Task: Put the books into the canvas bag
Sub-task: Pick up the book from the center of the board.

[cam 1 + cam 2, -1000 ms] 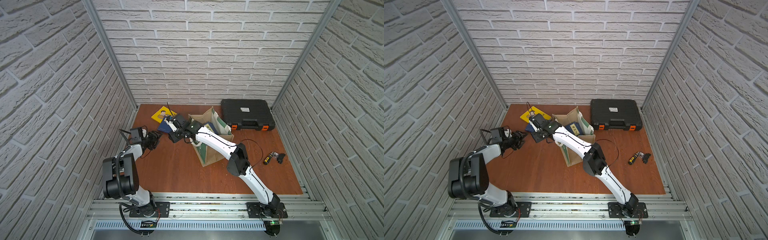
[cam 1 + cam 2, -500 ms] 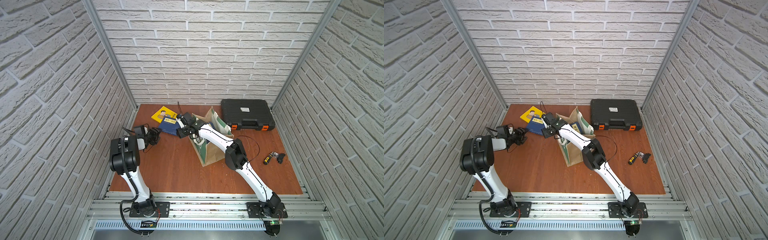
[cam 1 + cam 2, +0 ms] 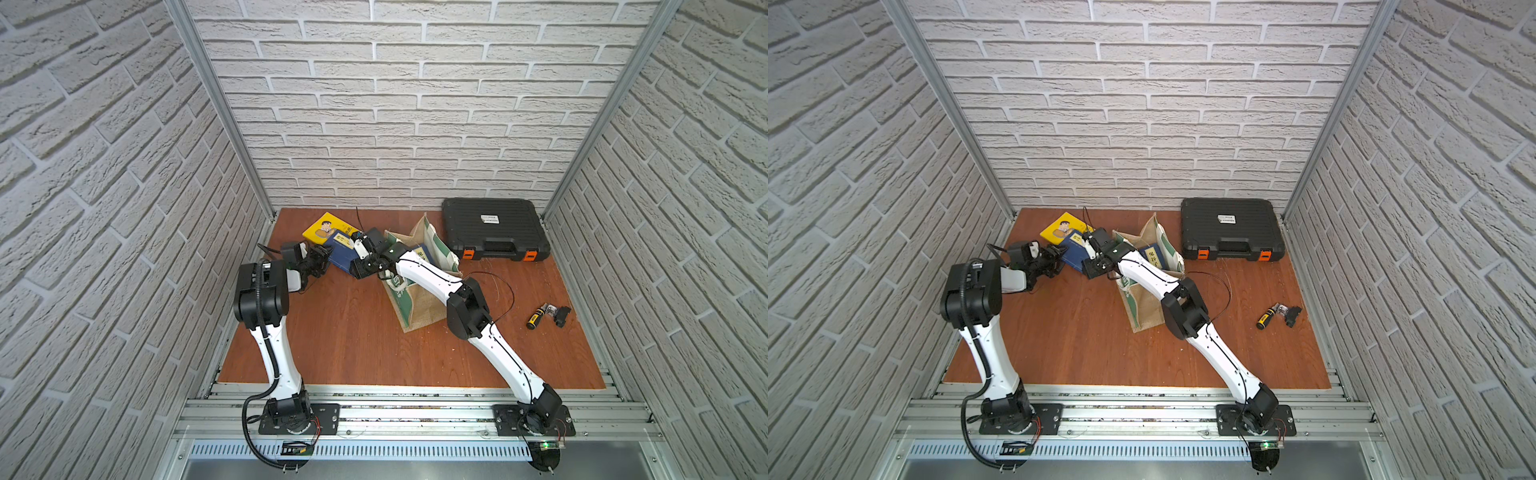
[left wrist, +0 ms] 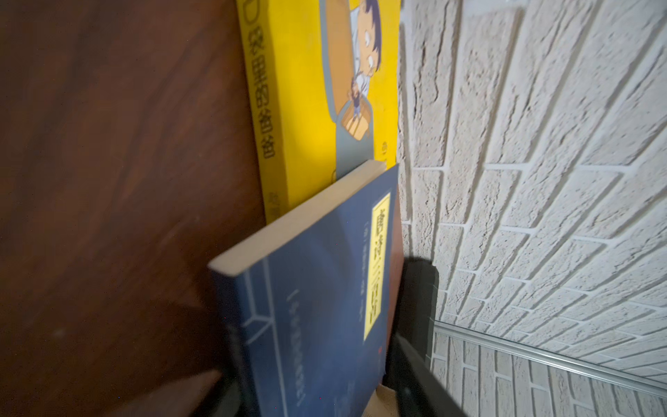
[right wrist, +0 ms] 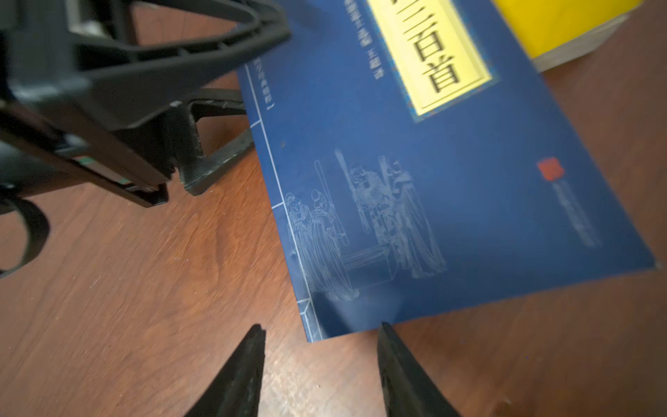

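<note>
A navy book point(image 3: 338, 253) point(image 3: 1073, 249) with a yellow title label lies tilted, its far end resting on a yellow cartoon book point(image 3: 322, 228) point(image 3: 1059, 228). My left gripper point(image 3: 324, 253) point(image 4: 314, 361) is open, its jaws straddling the navy book's point(image 4: 317, 307) spine edge, one finger above the cover and one at table level. My right gripper point(image 3: 358, 271) point(image 5: 321, 326) is open, with its tips just short of the navy book's point(image 5: 451, 198) near corner. The canvas bag point(image 3: 419, 299) point(image 3: 1144, 303) stands open to the right. Another navy book point(image 3: 422, 252) stands inside it.
A black plastic case point(image 3: 494, 232) point(image 3: 1229, 228) with orange latches sits at the back right. A small yellow-and-black tool point(image 3: 534, 318) and a black part point(image 3: 561, 316) lie at the right. A loose black cable point(image 3: 498, 286) loops beside the bag. Brick walls enclose three sides.
My left gripper has moved right up to the navy book's edge and its jaws have narrowed. My right gripper swung toward the bag, then came back to the book's near corner.
</note>
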Robot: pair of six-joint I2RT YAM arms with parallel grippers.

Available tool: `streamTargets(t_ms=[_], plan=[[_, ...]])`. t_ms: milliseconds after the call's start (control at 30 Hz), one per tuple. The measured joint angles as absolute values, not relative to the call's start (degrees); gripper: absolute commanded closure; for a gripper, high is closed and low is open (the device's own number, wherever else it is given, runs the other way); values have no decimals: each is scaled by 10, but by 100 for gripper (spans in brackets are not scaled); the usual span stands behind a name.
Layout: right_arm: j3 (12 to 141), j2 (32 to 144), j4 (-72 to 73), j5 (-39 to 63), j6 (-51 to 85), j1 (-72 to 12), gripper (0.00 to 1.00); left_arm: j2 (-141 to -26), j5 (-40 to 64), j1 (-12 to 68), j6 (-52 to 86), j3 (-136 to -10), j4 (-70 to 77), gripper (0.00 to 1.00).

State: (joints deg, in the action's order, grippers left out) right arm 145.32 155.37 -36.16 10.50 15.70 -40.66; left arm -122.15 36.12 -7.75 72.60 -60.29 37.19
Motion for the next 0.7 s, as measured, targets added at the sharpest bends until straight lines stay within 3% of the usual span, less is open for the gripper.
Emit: streamTargets(t_ms=[300, 533, 700], plan=[[1453, 1568, -378, 142, 158, -407, 55, -1249, 389, -86, 757, -589, 454, 99], [1451, 1561, -402, 153, 152, -407, 55, -1194, 388, -97, 739, -536, 432, 100], [1417, 1514, -414, 169, 143, -415, 55, -1092, 384, -106, 693, -500, 355, 100]])
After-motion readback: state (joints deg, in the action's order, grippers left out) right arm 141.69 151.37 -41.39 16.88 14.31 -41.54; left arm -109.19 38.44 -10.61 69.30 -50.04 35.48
